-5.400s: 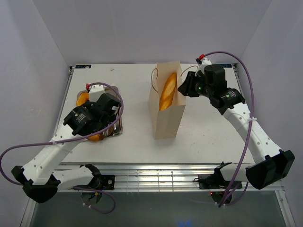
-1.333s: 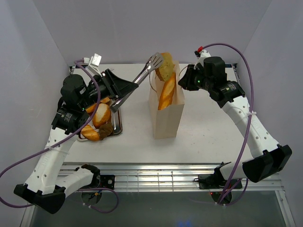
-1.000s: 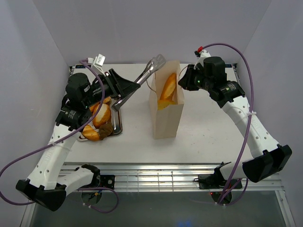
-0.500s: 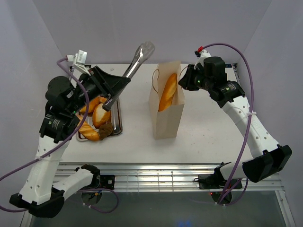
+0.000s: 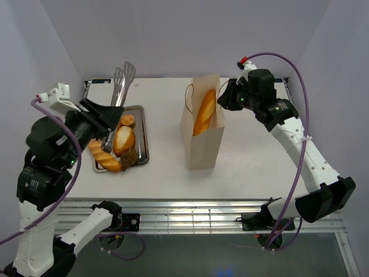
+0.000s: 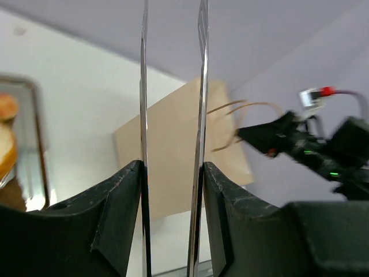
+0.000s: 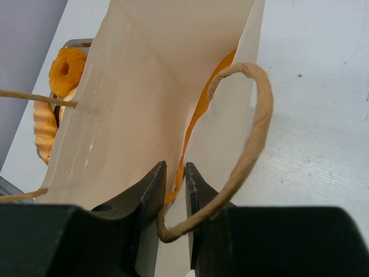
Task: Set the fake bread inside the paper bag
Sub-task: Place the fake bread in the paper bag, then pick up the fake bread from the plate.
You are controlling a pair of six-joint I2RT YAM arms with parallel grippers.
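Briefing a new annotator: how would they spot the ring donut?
On the left of the table lies a shiny steel tray. The ring donut sits at its far end, toward the back wall; it is the only piece there with a hole.

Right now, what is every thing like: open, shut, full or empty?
paper bag: upright, top open.
baguette: inside the bag, leaning.
tongs: raised, arms apart, empty.
tray: has bread pieces on it.
left gripper: shut on the tongs.
right gripper: shut on the bag's edge.
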